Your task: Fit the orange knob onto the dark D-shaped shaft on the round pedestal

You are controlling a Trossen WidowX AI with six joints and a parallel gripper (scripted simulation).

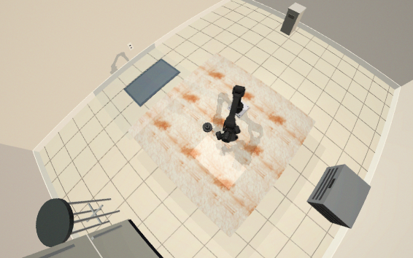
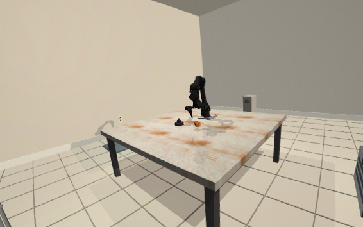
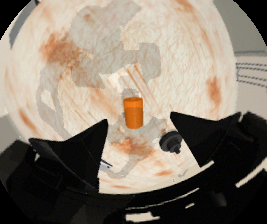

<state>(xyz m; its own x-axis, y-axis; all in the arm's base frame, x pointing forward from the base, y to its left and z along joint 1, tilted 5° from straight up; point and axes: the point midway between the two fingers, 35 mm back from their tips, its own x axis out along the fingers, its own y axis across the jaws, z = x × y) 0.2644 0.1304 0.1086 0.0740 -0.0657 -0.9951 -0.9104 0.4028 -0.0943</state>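
- Gripper (image 1: 222, 138) (image 2: 191, 115) (image 3: 140, 117): spread about as wide as it goes, nothing held, above table (image 1: 182, 127) (image 2: 172, 151) (image 3: 184, 60).
- Orange knob (image 2: 197, 124) (image 3: 133, 113): on table, looks lying on its side; top view can't show it, arm likely in the way. In wrist view, between fingertips but beyond them.
- Step, my guess: approach for pick. Center on knob, square fingers across its long sides, lower straight, then close; off-center closing could roll it.
- Round pedestal (image 1: 207, 127) (image 2: 179, 124) (image 3: 169, 142): near knob, apart; don't clip it descending. Hole's flat not visible.
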